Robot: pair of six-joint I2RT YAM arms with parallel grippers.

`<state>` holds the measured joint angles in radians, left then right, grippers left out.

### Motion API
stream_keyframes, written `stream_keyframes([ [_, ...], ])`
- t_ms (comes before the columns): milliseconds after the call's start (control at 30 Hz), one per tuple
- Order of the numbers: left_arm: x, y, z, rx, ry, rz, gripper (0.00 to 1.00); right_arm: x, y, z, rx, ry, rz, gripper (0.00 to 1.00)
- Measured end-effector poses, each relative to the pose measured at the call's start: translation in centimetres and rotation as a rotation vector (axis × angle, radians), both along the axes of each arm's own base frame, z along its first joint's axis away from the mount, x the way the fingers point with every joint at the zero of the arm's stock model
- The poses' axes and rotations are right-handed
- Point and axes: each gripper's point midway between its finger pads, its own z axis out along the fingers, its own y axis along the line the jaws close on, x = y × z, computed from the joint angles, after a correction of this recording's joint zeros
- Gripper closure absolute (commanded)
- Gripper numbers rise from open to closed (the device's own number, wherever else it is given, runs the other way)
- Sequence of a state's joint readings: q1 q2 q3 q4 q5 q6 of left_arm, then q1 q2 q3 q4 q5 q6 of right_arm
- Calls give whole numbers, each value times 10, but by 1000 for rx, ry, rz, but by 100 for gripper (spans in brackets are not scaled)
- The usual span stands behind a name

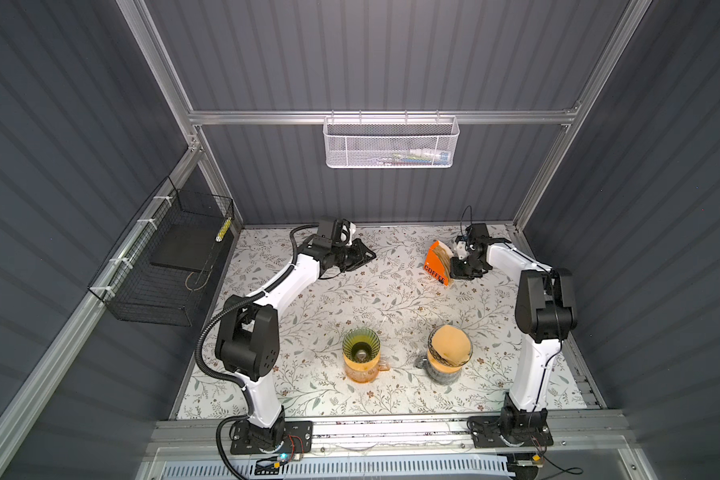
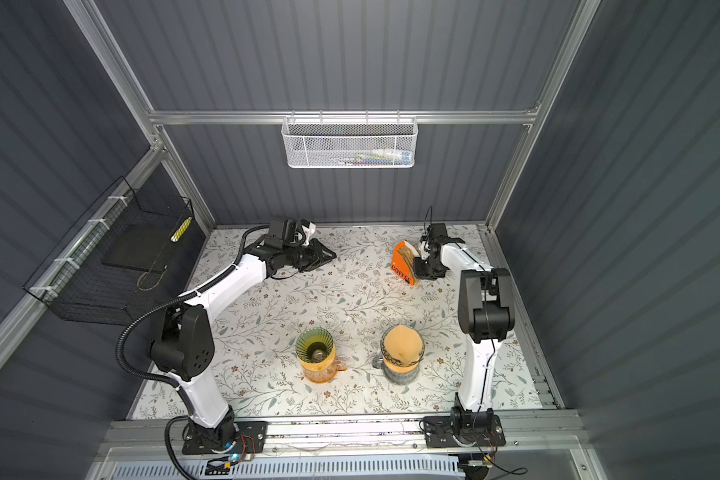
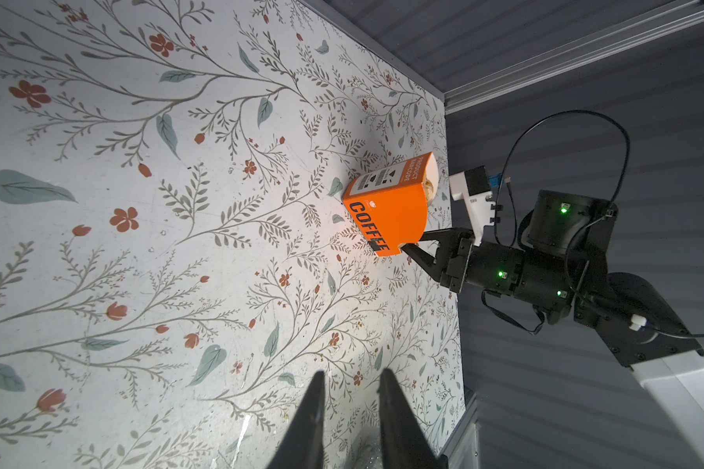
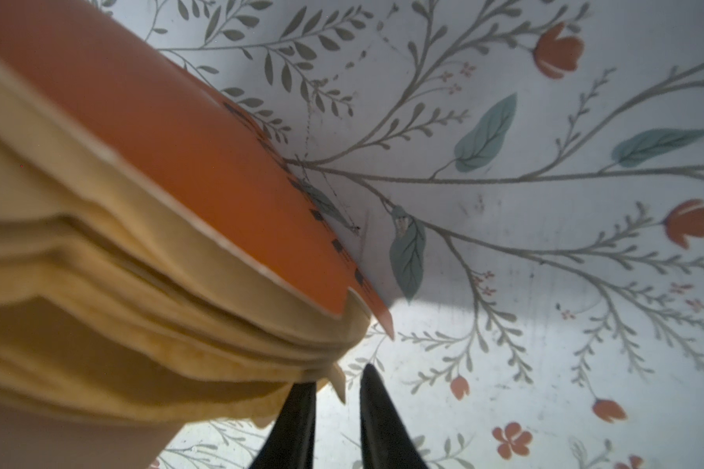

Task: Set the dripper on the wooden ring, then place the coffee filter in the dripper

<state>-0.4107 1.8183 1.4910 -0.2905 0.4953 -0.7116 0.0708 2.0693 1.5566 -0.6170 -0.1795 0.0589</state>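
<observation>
An orange filter box (image 1: 436,262) marked COFFEE stands at the back right, with a stack of tan coffee filters (image 4: 139,304) showing out of its open side. My right gripper (image 4: 336,377) is at that open side, low by the table. Its jaws stand a little apart, and one filter's pale corner pokes between them unpinched. In the left wrist view the same gripper (image 3: 413,240) meets the box (image 3: 387,211) at its lower corner. An empty green glass dripper (image 1: 361,345) sits on an orange mug near the front. My left gripper (image 1: 371,252) rests at the back left, open and empty.
A second dripper (image 1: 449,348) on a grey mug, right of the green one, holds a brown filter. A white mesh basket (image 1: 389,141) hangs on the back rail. A black wire basket (image 1: 163,270) is fixed to the left wall. The back wall is close behind the box.
</observation>
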Motion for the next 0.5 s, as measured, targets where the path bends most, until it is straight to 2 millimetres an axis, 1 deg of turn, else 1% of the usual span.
stream_keyframes([
  [267, 0, 0, 0, 0, 0, 0, 75, 2, 0, 0, 0, 0, 0, 80],
  [400, 0, 0, 0, 0, 0, 0, 76, 2, 0, -5, 0, 10, 0, 81],
  [500, 0, 0, 0, 0, 0, 0, 76, 1, 0, -7, -1, 15, 0, 84],
])
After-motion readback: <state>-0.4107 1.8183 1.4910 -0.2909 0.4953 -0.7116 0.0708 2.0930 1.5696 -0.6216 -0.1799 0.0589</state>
